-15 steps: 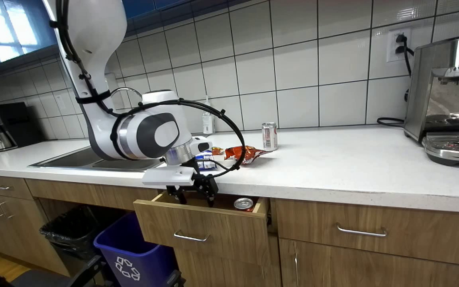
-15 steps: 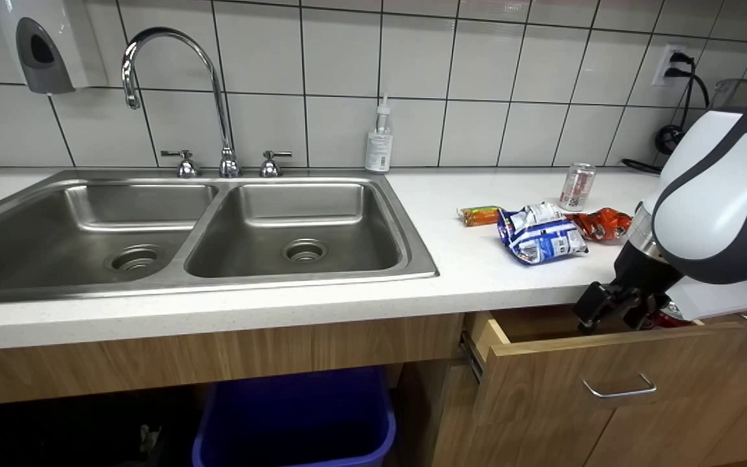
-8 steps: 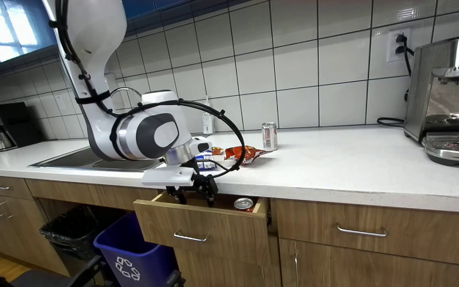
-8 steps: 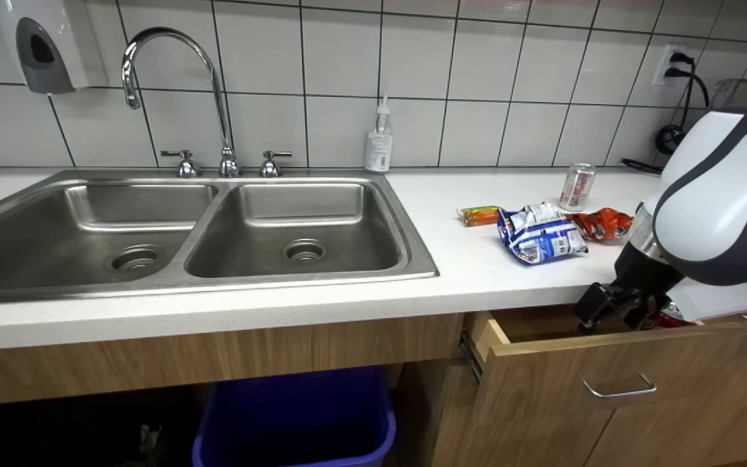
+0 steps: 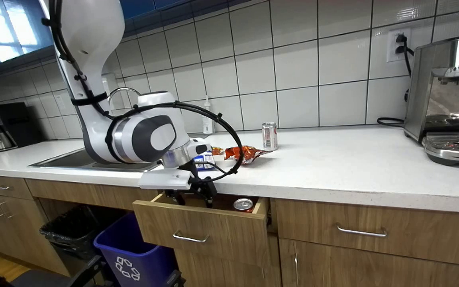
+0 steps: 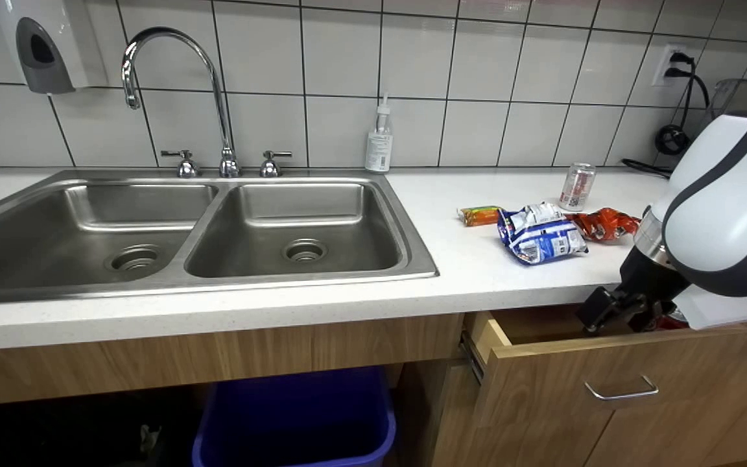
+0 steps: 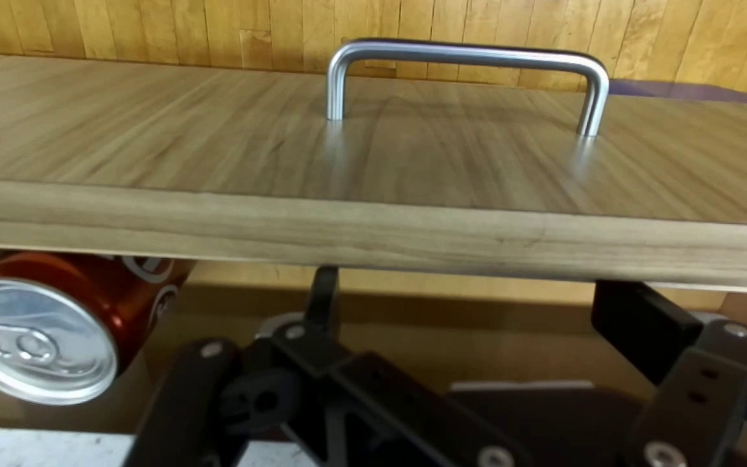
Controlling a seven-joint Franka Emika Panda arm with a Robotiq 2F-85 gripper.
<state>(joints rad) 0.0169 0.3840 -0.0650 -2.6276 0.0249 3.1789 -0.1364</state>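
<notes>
The hand (image 6: 615, 324) stood with its black jaws well apart, tips down in the pulled-out drawer (image 5: 229, 235), below the white worktop (image 6: 464, 266). In the wrist view the drawer front's top edge hid those tips, so whether they touched it could not be told. That view also gave the lid and pull tab of a red can (image 7: 56, 337), upright inside the drawer at one side; in an exterior view only a red sliver of it showed behind the hand. Most of the double sink (image 6: 354, 240) and all of the arched tap (image 6: 222, 110) appeared in an exterior view; a white recycling mark on the blue bin (image 5: 150, 259) and a boxy coffee machine (image 5: 420, 87) were plain in an exterior view.

The drawer front had streaky wood grain; its handle (image 7: 464, 54) was a smooth metal bar with rounded bends. On the worktop lay a crinkled blue-and-white bag (image 6: 539, 237), a crumpled red wrapper (image 6: 604, 224) and a small orange packet (image 6: 479, 215), with a cylindrical silver can (image 6: 578, 187) upright near them. Glossy pale tiles (image 5: 297, 63) in a dark grid covered the wall.
</notes>
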